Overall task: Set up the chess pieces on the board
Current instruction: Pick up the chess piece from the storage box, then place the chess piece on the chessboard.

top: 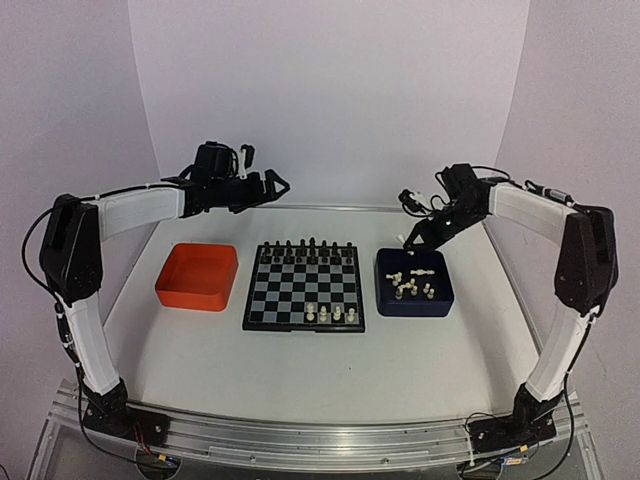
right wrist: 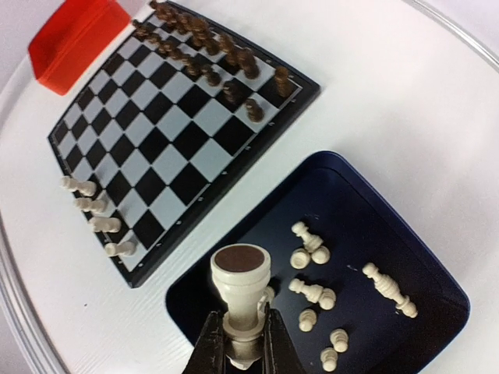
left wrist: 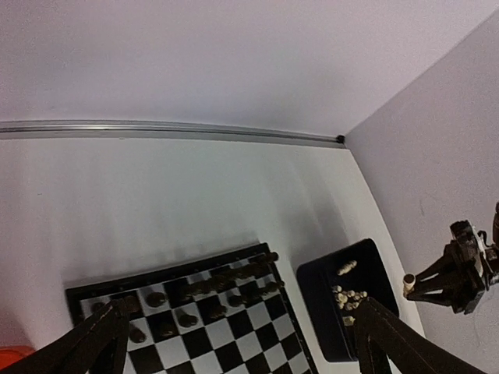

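My right claw (right wrist: 240,327) is pinched narrow on one cream chessman (right wrist: 240,274), gripped by its thin end w/ the round brown felt base facing the wrist cam. Can't tell which piece it is. On the top cam it hangs over the 11 o'clock corner of the dark blue tray (top: 415,308).

More cream chess pieces (right wrist: 312,292) lie loose in that tray, most tipped on their sides.

The board (top: 300,292) sits mid-worktop (top: 200,350), w/ the blue tray just beside it at 3 o'clock and the orange tray (top: 190,298) at 9 o'clock. Four cream men (top: 331,314) stand upright in the near row, toward the board's 5 o'clock corner. Black chessmen (top: 305,250) line the far side at 12 o'clock.

Left claw (top: 277,183) is spread wide, nothing in it, up in the air at approx 11 o'clock of the board, beyond the orange tray.
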Robot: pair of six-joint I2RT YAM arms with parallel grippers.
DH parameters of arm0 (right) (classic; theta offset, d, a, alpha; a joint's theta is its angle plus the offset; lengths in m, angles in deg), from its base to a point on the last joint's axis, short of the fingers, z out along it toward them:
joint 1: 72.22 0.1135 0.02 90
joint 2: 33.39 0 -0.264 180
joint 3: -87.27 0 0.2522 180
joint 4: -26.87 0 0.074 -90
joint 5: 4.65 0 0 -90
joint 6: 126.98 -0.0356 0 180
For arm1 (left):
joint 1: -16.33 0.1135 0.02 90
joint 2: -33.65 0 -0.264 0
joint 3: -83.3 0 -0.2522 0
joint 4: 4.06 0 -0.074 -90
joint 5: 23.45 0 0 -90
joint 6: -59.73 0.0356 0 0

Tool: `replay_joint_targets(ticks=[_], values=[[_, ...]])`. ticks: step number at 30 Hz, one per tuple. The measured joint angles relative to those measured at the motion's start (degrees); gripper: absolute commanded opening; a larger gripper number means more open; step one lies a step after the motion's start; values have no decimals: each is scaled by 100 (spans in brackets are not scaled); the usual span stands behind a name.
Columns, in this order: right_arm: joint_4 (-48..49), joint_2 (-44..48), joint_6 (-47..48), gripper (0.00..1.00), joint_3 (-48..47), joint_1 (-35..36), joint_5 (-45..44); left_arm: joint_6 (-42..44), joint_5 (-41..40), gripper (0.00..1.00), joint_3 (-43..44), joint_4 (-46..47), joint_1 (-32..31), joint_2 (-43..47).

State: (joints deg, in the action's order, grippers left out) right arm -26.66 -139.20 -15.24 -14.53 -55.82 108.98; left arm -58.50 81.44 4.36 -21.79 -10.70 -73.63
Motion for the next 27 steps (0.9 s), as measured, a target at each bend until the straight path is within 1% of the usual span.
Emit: replay_joint_targets(ticks=[4, 8, 12, 16, 23, 26, 27], values=[[-14, 218, 198, 0, 177, 34, 607, 304, 729, 100, 454, -109, -500, -295], [-31, 291, 439, 0, 293, 202, 1049, 446, 1751, 99, 842, -240, -1039, -675], [-37, 336, 655, 0, 298, 451, 1374, 456, 2493, 97, 1078, -443, -1296, -953], [-41, 385, 814, 0, 298, 713, 1570, 467, 2858, 90, 1282, -695, -1403, -1125], [-42, 395, 944, 0, 284, 1005, 1627, 433, 3230, 78, 1314, -823, -1607, -1146], [-49, 395, 955, 0, 229, 1052, 1625, 434, 3328, 67, 1315, -890, -1695, -1147], [-48, 395, 955, 0, 205, 1067, 1625, 432, 3348, 62, 1316, -932, -1723, -1150]])
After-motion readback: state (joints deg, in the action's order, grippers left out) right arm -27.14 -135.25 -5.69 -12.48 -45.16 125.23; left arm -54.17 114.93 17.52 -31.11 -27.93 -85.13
